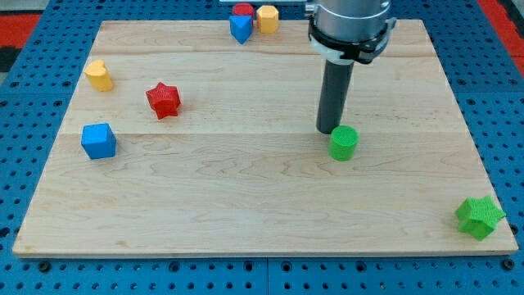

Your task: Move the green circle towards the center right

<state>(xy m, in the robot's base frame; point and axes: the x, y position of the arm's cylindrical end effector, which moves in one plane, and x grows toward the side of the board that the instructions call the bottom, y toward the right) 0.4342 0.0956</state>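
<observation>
- Across nearly the whole view lay the wooden board point(246, 205), pale planks resting on a blue pegboard surface point(24, 98); every place below is given relative to the green circle.
- Directly above the green circle, toward the view's top, rose the arm's grey housing point(350, 20) with the dark rod point(336, 98) hanging straight down from it.
- My tip point(331, 131) sat just beside the green circle point(343, 142), at its upper-left edge; whether the two actually touched could not be told. The rod had no jaws, so it gripped nothing and carried nothing.
- The green circle itself stood upright on the board, a little right of the middle and roughly at mid-height.
- Far to the lower right of it, at the board's corner, sat the green star point(480, 217).
- Well to its left, at about the same height, stood the blue cube point(98, 140).
- Left and slightly above it lay the red star point(163, 100).
- Farther left and higher stood the yellow block point(99, 75).
- Up and to its left, at the board's top edge, three blocks clustered: a blue block point(240, 29), a red block point(242, 11) just behind that, and a yellow-orange block point(267, 18) beside them.
</observation>
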